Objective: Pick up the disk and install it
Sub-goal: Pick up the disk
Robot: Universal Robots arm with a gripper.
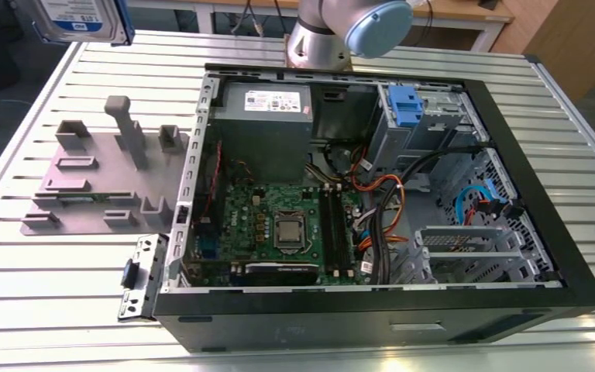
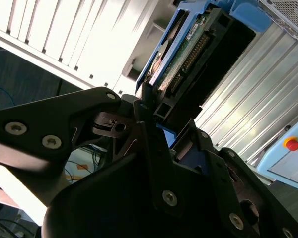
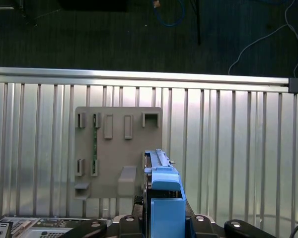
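- Our gripper [image 2: 161, 116] has its black fingers [image 2: 148, 148] closed tight on one end of the disk [image 2: 186, 49]; the second wrist view shows its green board and connector row inside the blue frame
- In the exterior view we see the disk held in the air over the far corner of the table [image 1: 60, 310], at the exterior view's left, label showing, well apart from the case [image 1: 380, 325]
- In the first wrist view it hangs edge-on above the stand [image 3: 116, 148]
- The table is bare silver metal, ribbed in long slats
- The case lies on its side with the panel off, showing the motherboard [image 1: 276, 217], and a blue bracket [image 1: 405, 105] sits in a bay at its far end
- The grey stand lies just beside the case, at the exterior view's left
- The arm [image 1: 349, 31] rises behind the case
- Past the table edge we see dark floor [image 3: 114, 39] with a loose blue cable [image 3: 171, 17]
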